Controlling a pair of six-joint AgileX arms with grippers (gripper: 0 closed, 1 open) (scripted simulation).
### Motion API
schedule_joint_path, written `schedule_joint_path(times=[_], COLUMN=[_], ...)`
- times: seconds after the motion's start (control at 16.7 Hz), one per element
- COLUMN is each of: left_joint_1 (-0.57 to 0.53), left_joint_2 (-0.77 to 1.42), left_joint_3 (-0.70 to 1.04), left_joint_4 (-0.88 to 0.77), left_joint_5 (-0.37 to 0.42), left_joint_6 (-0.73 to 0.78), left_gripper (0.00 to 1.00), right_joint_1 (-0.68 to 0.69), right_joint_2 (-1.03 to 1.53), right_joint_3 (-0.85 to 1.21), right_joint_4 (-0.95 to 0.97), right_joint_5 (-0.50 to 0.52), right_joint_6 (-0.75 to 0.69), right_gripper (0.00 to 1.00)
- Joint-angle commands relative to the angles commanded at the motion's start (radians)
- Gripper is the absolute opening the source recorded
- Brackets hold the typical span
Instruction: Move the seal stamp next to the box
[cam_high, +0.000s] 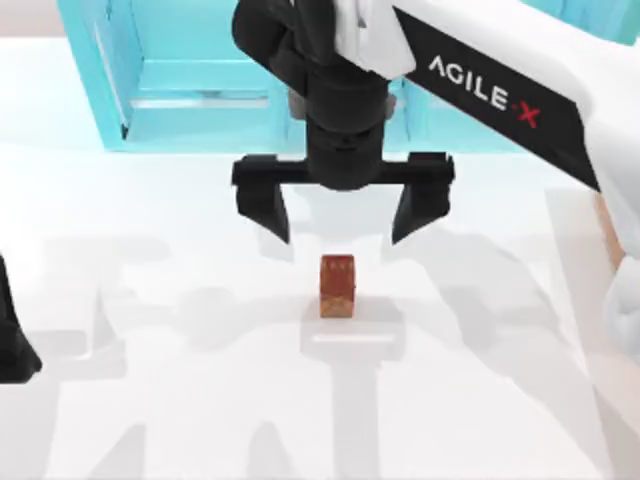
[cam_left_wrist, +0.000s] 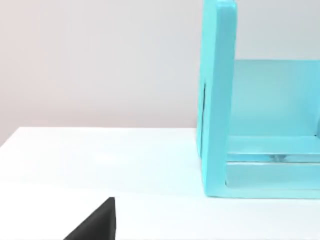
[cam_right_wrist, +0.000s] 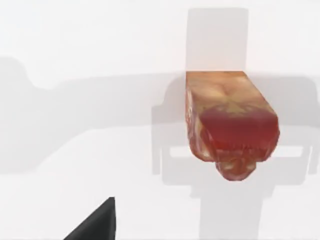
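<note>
1. Top view: the right pincer (cam_high: 341, 212) hangs over the middle of the worktop (cam_high: 180, 400), its two fingers spread wide and holding nothing.
2. The seal stamp (cam_high: 337, 285) stands alone on the worktop, near the fingertips and just toward the near edge from the gap between them, untouched.
3. Its longer side runs away from the camera, across the line between the fingers, so they look set to close on its narrow width.
4. The right arm is clearly nearer; the left pincer (cam_high: 15, 345) is parked at the worktop's left edge, and I cannot tell its opening.
5. A tan sliver at the right edge is probably the box (cam_high: 606, 235).
6. The cyan shelf unit (cam_high: 180, 80) stands behind.
</note>
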Motion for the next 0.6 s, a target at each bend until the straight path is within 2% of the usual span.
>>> schedule_joint_path(times=[0.24, 0.6], left_joint_1=[0.000, 0.000], left_joint_2=[0.000, 0.000], left_joint_3=[0.000, 0.000], left_joint_4=[0.000, 0.000], left_joint_5=[0.000, 0.000], left_joint_6=[0.000, 0.000], left_gripper=[1.00, 1.00], right_joint_1=[-0.003, 0.000], right_joint_2=[-0.003, 0.006], right_joint_3=[-0.042, -0.311], right_joint_4=[0.041, 0.322], right_joint_5=[0.000, 0.000], right_joint_6=[-0.003, 0.000], right_gripper=[1.00, 1.00])
